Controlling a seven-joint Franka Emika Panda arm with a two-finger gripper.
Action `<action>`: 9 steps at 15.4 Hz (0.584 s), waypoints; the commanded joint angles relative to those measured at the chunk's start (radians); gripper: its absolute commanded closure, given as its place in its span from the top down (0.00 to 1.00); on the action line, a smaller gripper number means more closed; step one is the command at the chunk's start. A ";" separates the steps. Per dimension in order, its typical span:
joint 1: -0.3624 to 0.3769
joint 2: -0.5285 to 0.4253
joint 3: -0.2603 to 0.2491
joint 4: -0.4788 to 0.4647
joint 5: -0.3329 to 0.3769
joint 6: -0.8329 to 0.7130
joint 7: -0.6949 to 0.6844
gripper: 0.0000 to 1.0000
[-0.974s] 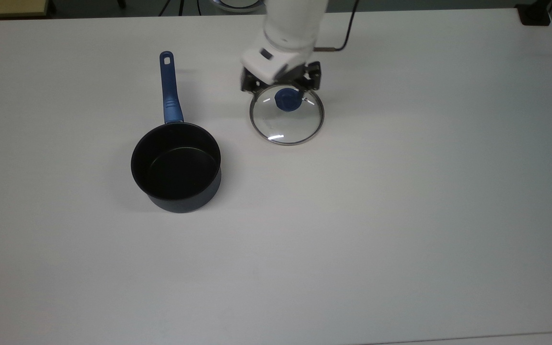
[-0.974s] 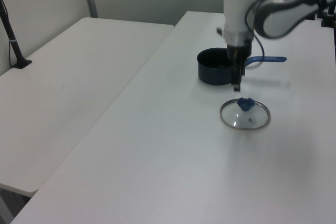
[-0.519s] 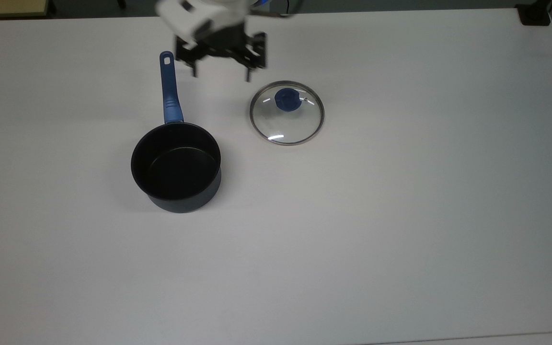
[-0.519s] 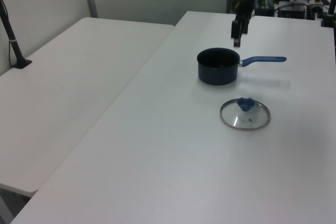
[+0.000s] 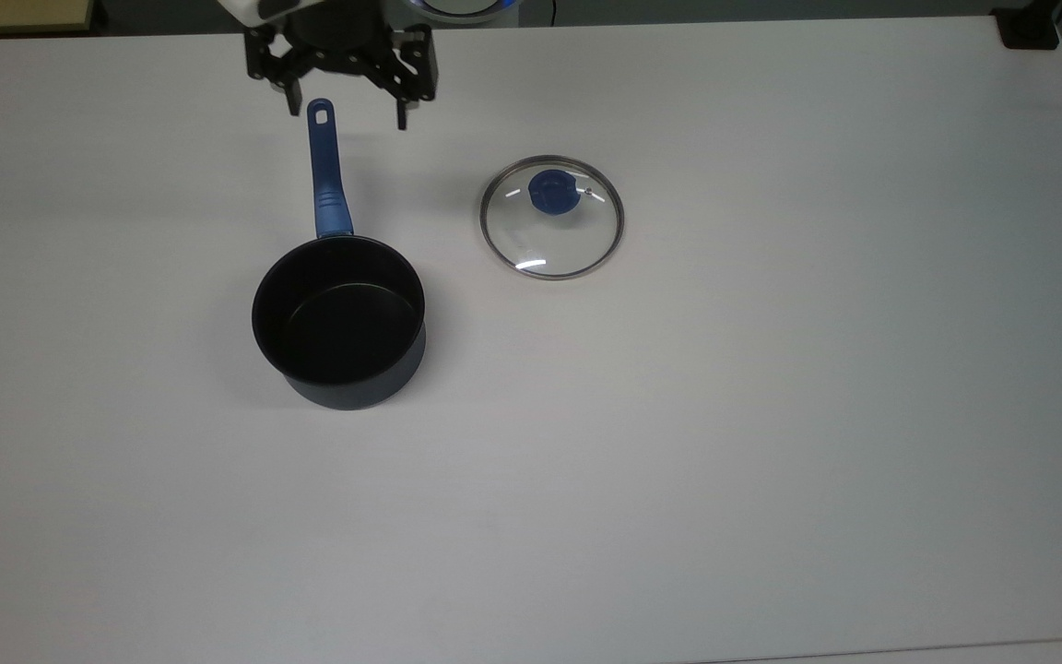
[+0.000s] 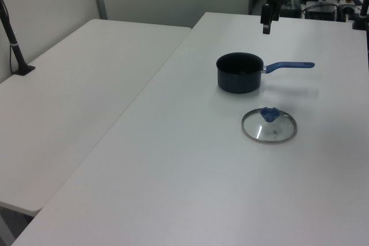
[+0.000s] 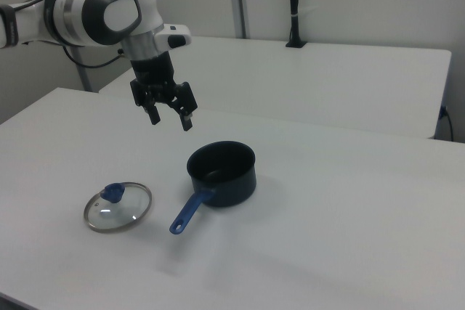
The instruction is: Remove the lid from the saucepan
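The glass lid (image 5: 551, 218), fragile and slippery-rimmed, is seen flat on the worktop (image 5: 771, 415), best taken by its blue knob (image 5: 550, 192); the gripper (image 5: 344, 109), upper left, is held wide, empty.

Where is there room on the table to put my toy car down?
Lots of bare table: everything to the top view's right of the lid, and the wide stretch below the saucepan. It is tighter between saucepan and lid, and near the handle's end, where the open gripper hangs.
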 commanded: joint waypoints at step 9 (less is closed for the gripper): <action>-0.022 -0.034 -0.048 0.023 0.032 -0.111 -0.142 1.00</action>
